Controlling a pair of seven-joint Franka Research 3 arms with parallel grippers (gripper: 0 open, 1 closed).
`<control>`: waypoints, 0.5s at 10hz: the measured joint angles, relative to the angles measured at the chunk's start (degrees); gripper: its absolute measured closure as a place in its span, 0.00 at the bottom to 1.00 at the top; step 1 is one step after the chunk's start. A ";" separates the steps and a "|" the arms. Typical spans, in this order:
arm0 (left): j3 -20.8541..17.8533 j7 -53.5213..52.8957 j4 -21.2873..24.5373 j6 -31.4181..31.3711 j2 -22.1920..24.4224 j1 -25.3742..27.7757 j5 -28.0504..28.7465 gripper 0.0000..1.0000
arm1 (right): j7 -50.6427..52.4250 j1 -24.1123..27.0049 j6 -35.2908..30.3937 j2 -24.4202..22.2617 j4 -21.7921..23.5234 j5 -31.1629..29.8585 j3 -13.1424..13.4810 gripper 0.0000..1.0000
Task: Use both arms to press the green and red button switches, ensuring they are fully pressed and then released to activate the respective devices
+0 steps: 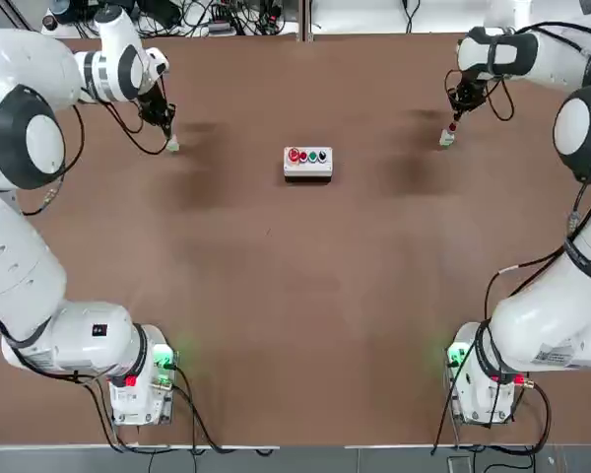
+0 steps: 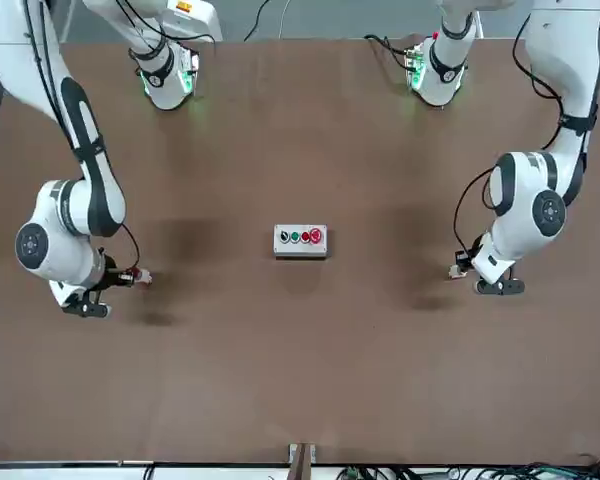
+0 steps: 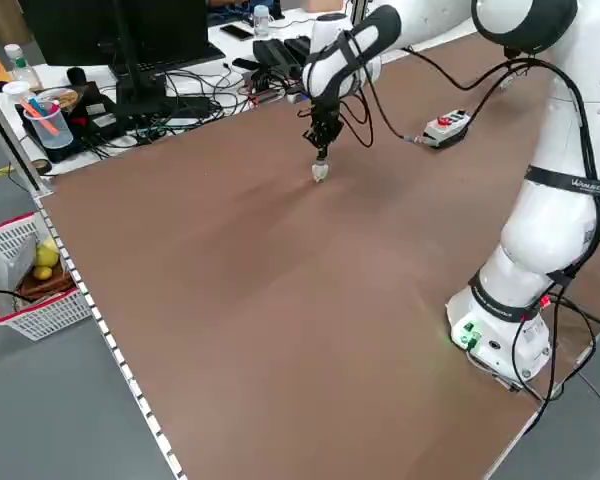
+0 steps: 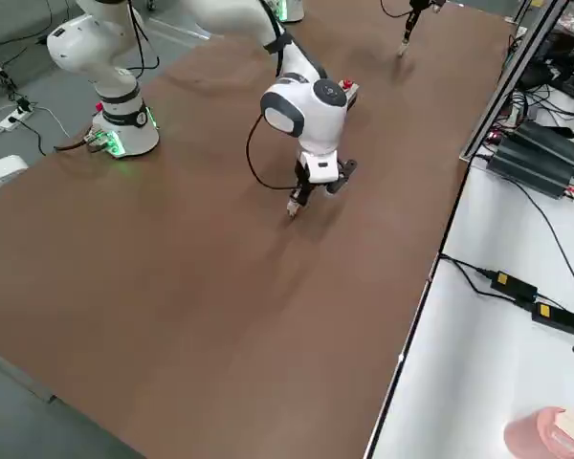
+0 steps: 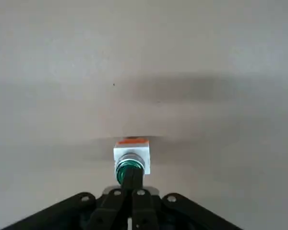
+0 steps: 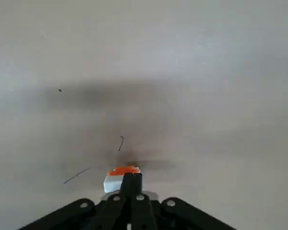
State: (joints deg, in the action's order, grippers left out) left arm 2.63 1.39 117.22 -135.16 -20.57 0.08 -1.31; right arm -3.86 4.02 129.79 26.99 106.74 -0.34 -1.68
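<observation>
Progress: both presses appear under way, neither release visible yet. Left gripper (image 5: 133, 184) has its fingers closed together with nothing held, tips resting on the cap of the green button switch (image 5: 130, 160), which sits at the far left of the table (image 1: 276, 315). Right gripper (image 6: 132, 184) is likewise pinched closed and empty, tips down on the red button switch (image 6: 119, 176) at the far right of the table. Whether either cap is fully depressed I cannot tell. Remaining, by my judgement: bottom out each press, then lift both arms clear.

Count: two arms, two single switches (one green, one red), one white button box (image 1: 307, 161) mid-table, untouched, with a row of four caps.
</observation>
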 joint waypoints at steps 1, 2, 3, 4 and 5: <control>0.00 0.00 -0.23 0.24 0.00 0.00 0.01 0.99 | 0.00 0.18 -0.52 -0.02 -0.80 0.00 0.01 0.99; -0.01 0.00 -0.60 0.59 0.00 0.00 0.01 0.99 | 0.00 0.23 -1.91 -0.06 -1.64 0.00 0.01 0.99; -0.02 0.00 -1.69 2.25 0.01 0.01 0.01 0.99 | 0.00 0.24 -4.14 -0.21 -2.66 0.00 0.00 0.99; -0.03 0.06 -3.39 4.87 0.06 0.03 0.01 0.99 | 0.00 0.24 -6.06 -0.64 -3.27 0.00 -0.03 0.99; -0.03 0.20 -5.39 7.69 0.21 0.06 0.01 0.99 | 0.00 0.24 -7.29 -1.13 -3.36 0.00 -0.06 0.99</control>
State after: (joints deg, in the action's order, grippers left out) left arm 2.60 1.59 111.83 -127.47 -20.35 0.13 -1.29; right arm -3.86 4.25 122.50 25.86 103.38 -0.34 -1.74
